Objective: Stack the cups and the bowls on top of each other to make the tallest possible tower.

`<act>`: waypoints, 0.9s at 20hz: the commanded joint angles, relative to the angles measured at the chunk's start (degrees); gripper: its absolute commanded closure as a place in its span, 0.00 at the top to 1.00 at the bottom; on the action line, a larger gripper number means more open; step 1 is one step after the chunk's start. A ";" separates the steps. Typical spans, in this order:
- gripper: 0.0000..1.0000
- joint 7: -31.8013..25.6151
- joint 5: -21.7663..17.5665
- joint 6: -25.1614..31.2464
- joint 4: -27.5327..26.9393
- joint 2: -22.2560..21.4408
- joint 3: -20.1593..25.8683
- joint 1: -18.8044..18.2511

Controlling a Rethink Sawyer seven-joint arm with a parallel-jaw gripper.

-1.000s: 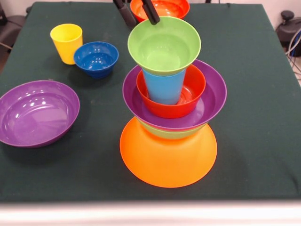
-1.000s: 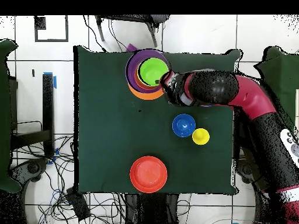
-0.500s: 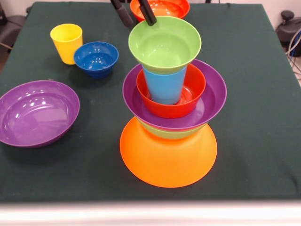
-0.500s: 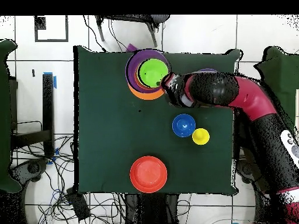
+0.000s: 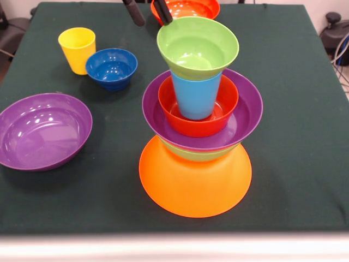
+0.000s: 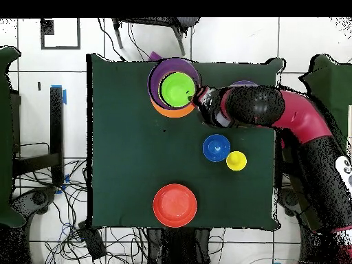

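Note:
The tower stands on the big upturned orange bowl (image 5: pixel 195 185) (image 6: pixel 165 109). On it rest a green bowl (image 5: pixel 196 155), a purple bowl (image 5: pixel 242 117) and a red-orange bowl (image 5: pixel 177 121). The light blue cup (image 5: pixel 196 95) stands upright in that bowl. A green bowl (image 5: pixel 197 46) (image 6: pixel 178 88) sits on the cup, leaning slightly. My gripper (image 5: pixel 148 11) (image 6: pixel 201 100) is open behind and above the top bowl, holding nothing. The yellow cup (image 5: pixel 77 49) (image 6: pixel 236 160) and the small dark blue bowl (image 5: pixel 111 68) (image 6: pixel 216 148) stand side by side on the cloth.
A loose purple bowl (image 5: pixel 43 130) lies at the left of the front view; in the overhead view my arm (image 6: pixel 275 113) covers most of it. Another red-orange bowl (image 5: pixel 188 7) (image 6: pixel 174 205) sits at the far edge of the green-clothed table (image 5: pixel 294 164).
My gripper has drawn back slightly from the top green bowl's rim. The green bowl and the blue cup under it have shifted a little to the right in the front view.

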 commanded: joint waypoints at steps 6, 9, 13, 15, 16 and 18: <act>1.00 -9.31 -4.53 4.69 3.18 0.43 -4.18 2.65; 1.00 -8.88 -4.05 5.00 3.18 0.24 -4.14 2.79; 1.00 -8.59 -2.96 5.49 3.42 -0.10 -3.64 2.59; 1.00 -8.59 -2.57 6.00 3.25 -0.35 -3.43 2.60; 1.00 -8.61 -2.37 6.23 3.14 -0.41 -3.31 2.59; 1.00 -8.61 -2.11 6.83 2.77 -0.71 -3.23 2.63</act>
